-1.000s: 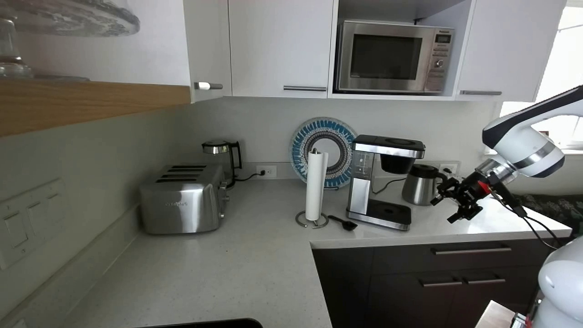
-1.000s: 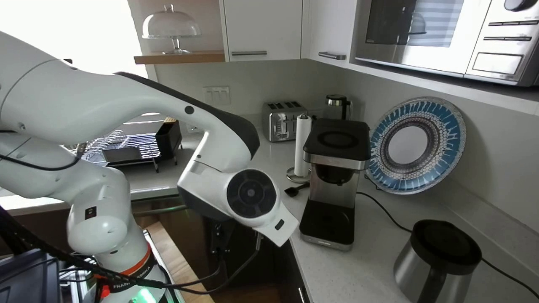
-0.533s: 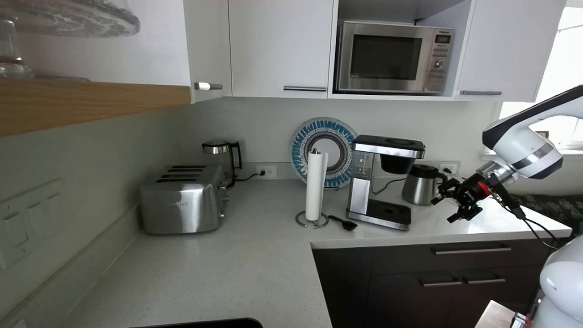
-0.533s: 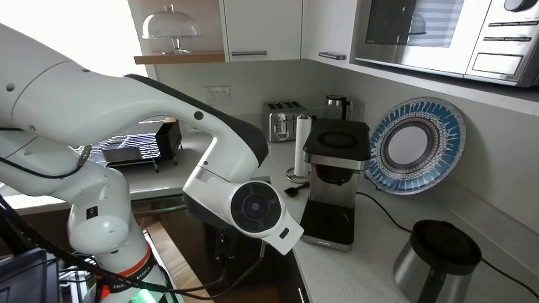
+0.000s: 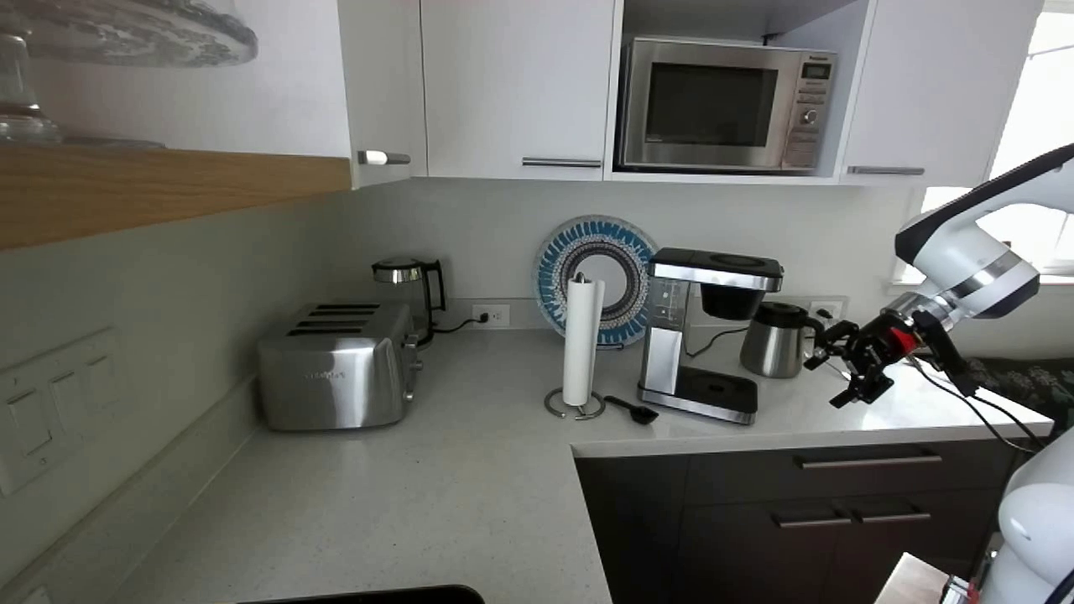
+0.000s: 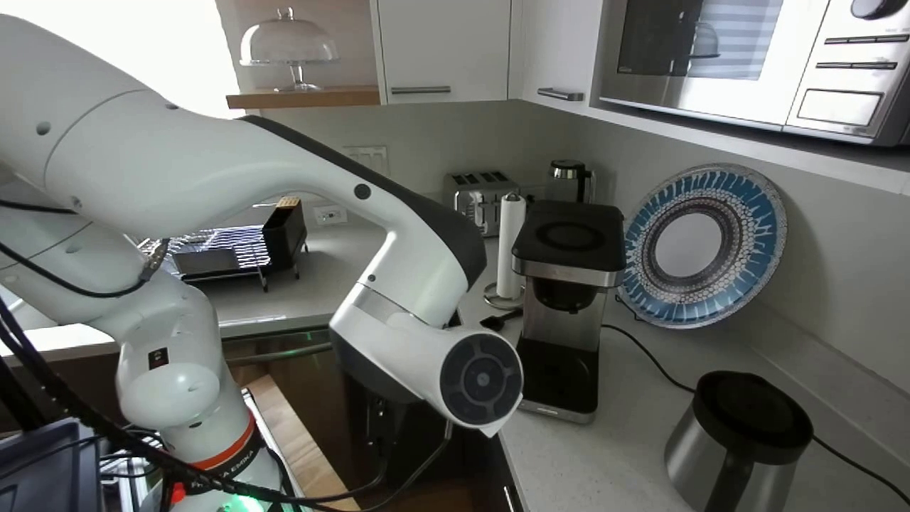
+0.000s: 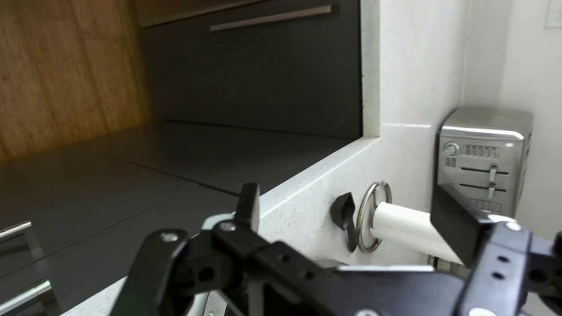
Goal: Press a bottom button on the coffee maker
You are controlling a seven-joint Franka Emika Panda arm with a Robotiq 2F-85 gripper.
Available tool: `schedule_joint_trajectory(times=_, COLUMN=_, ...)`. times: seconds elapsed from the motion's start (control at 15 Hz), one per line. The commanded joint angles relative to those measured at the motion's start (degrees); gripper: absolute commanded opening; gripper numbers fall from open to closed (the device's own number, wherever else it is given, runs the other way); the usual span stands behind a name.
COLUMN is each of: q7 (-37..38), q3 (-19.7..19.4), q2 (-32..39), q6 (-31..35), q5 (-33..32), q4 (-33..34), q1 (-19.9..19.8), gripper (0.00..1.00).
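Observation:
The coffee maker (image 5: 717,273), black with a silver band and a dark tray base, stands upright on the counter; it also shows in an exterior view (image 6: 569,238). A small light mark shows on the silver front edge of its base there. My gripper (image 5: 826,382) is open and empty, apart from the coffee maker, to its right in that exterior view and in front of the kettle. In the wrist view my gripper (image 7: 351,208) has its fingers wide apart with nothing between them; I cannot make out the coffee maker there. In an exterior view the arm hides most of the gripper.
A steel kettle (image 6: 739,441) stands beside the coffee maker. A paper-towel roll (image 5: 581,344) and a black scoop (image 5: 635,411) are on its far side. The chrome toaster (image 5: 331,377) is in the corner. A patterned plate (image 6: 771,213) leans on the wall. A microwave (image 5: 713,105) sits above.
The arm has moved: its wrist has shifted right and down in an exterior view, and the gripper slightly right in an exterior view. The gripper stays open. The coffee maker has not moved.

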Motion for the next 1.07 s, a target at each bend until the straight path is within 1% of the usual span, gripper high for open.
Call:
schedule_joint_trajectory(times=0.0, q7=-8.52, q3=-8.66, q2=13.95, q6=-11.52, q5=5.23, q4=9.33, q1=6.16, gripper=1.00)
schedule_joint_trajectory(times=0.13, q7=-13.34, q3=-12.08, q2=19.79, q6=-14.93, q5=8.35, q4=11.50, q1=8.39, gripper=1.00)
schedule_joint_trajectory(times=0.2, q7=-15.66, q3=-13.06, q2=22.85, q6=-16.87, q5=9.88, q4=12.21, q1=8.76, gripper=1.00)
schedule_joint_trajectory(times=0.27, q7=-17.64, q3=-13.07, q2=25.92, q6=-18.25, q5=11.68, q4=13.08, q1=8.55, gripper=1.00)
schedule_joint_trajectory(times=0.33, q7=-19.45, q3=-6.95, q2=28.84, q6=-19.01, q5=13.86, q4=13.45, q1=2.12, gripper=1.00)
schedule_joint_trajectory(times=0.4, q7=-21.14, q3=-4.92, q2=31.49, q6=-18.77, q5=16.46, q4=14.36, q1=0.01, gripper=1.00)
schedule_joint_trajectory(times=0.47, q7=-22.96, q3=-2.13, q2=34.02, q6=-19.64, q5=19.42, q4=15.66, q1=-2.93, gripper=1.00)
schedule_joint_trajectory(times=0.53, q7=-22.75, q3=0.60, q2=36.70, q6=-19.55, q5=22.07, q4=17.24, q1=-5.82, gripper=1.00)
schedule_joint_trajectory(times=0.6, q7=-19.18, q3=1.47, q2=28.37, q6=-15.91, q5=16.78, q4=13.23, q1=-5.24, gripper=1.00)
schedule_joint_trajectory(times=0.67, q7=-20.00, q3=3.38, q2=30.88, q6=-15.93, q5=18.54, q4=14.30, q1=-7.16, gripper=1.00)
schedule_joint_trajectory(times=0.73, q7=-20.61, q3=4.40, q2=32.82, q6=-16.11, q5=19.36, q4=15.18, q1=-8.28, gripper=1.00)
schedule_joint_trajectory(times=0.87, q7=-21.07, q3=5.00, q2=34.76, q6=-16.73, q5=19.87, q4=16.31, q1=-9.05, gripper=1.00)
schedule_joint_trajectory(times=1.0, q7=-21.07, q3=5.01, q2=34.89, q6=-16.89, q5=19.89, q4=16.62, q1=-9.14, gripper=1.00)
